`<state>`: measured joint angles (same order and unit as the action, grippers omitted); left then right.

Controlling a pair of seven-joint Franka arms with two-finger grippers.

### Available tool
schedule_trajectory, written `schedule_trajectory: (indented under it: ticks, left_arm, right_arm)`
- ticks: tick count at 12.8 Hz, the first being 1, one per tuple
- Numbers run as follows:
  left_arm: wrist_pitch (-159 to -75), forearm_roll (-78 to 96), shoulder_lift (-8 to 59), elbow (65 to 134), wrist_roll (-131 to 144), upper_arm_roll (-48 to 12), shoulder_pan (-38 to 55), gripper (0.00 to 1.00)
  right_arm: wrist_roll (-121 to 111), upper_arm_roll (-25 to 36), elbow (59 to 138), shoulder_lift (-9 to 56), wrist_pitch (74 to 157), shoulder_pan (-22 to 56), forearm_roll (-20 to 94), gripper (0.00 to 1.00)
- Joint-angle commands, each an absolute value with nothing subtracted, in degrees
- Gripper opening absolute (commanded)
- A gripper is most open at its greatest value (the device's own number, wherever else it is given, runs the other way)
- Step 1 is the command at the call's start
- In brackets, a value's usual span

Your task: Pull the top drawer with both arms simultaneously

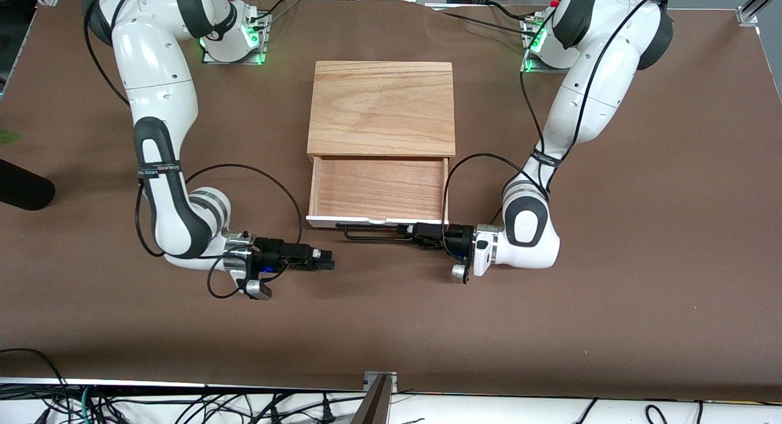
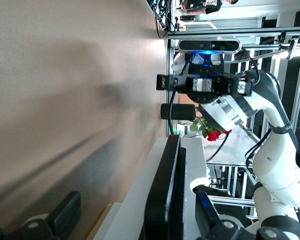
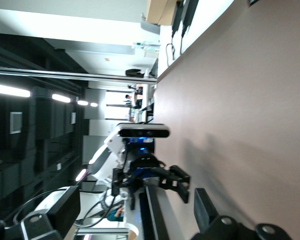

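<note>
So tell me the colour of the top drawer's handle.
Black; the top drawer's handle shows best in the front view.
</note>
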<state>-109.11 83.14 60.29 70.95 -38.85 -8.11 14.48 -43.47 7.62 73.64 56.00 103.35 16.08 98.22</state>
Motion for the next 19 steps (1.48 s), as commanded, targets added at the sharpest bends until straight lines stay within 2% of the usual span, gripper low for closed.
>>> schedule_trajectory:
  ticks: [1, 9, 11, 15, 19]
  left_arm:
    - [-108.28, 75.71, 56.88, 70.67, -31.76, -7.12, 13.89, 1.00]
    - [-107.93, 54.77, 48.26, 70.40, -23.20, -4.57, 10.74, 1.00]
    - [-107.67, 49.95, 43.97, 70.75, -23.73, -4.57, 8.71, 1.00]
    - [-101.70, 34.40, 38.07, 71.01, -23.12, -4.57, 5.19, 1.00]
    - [-97.47, 15.78, 30.52, 72.24, -13.74, -4.05, 5.97, 1.00]
  right_arm:
    - [-42.28, 11.50, 71.03, 55.63, 103.71, 16.96, 93.62, 1.00]
    - [-36.59, 11.43, 67.42, 55.72, 107.57, 17.49, 91.49, 1.00]
    - [-32.72, 11.60, 66.45, 55.64, 108.89, 17.93, 91.41, 1.00]
    - [-15.86, 12.13, 63.46, 55.55, 109.42, 17.93, 90.70, 1.00]
    - [-5.83, 13.09, 63.28, 55.11, 109.60, 18.02, 90.18, 1.00]
